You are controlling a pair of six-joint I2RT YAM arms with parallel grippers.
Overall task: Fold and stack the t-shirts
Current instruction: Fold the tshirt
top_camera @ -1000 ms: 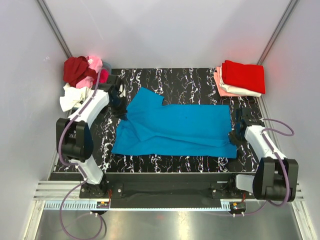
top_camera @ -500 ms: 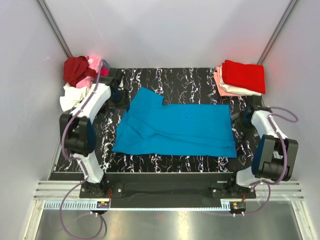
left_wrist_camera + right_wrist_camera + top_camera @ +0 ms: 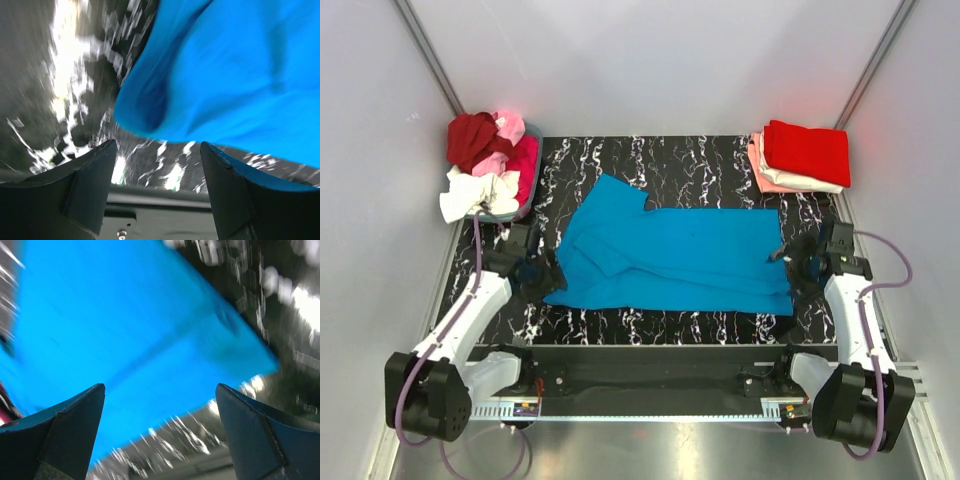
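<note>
The bright blue t-shirt (image 3: 675, 255) lies spread, partly folded, on the black marbled table (image 3: 720, 165). My left gripper (image 3: 545, 272) is at the shirt's near left corner, open and empty. In the left wrist view its open jaws (image 3: 157, 165) frame bare table just short of the blue cloth's edge (image 3: 225, 75). My right gripper (image 3: 795, 262) is at the shirt's right edge, open wide. In the right wrist view the blue cloth (image 3: 125, 330) and its near corner lie ahead of the open jaws (image 3: 160, 405), with nothing held.
A folded stack with a red t-shirt (image 3: 807, 150) on top of pink and cream ones sits at the back right corner. An unfolded heap of dark red, pink, magenta and white t-shirts (image 3: 485, 170) fills the back left corner. White walls close in both sides.
Both grippers have opened from shut. The left arm has swung from the shirt's back left to its near left corner. The right gripper went back, then returned to the shirt's right edge.
</note>
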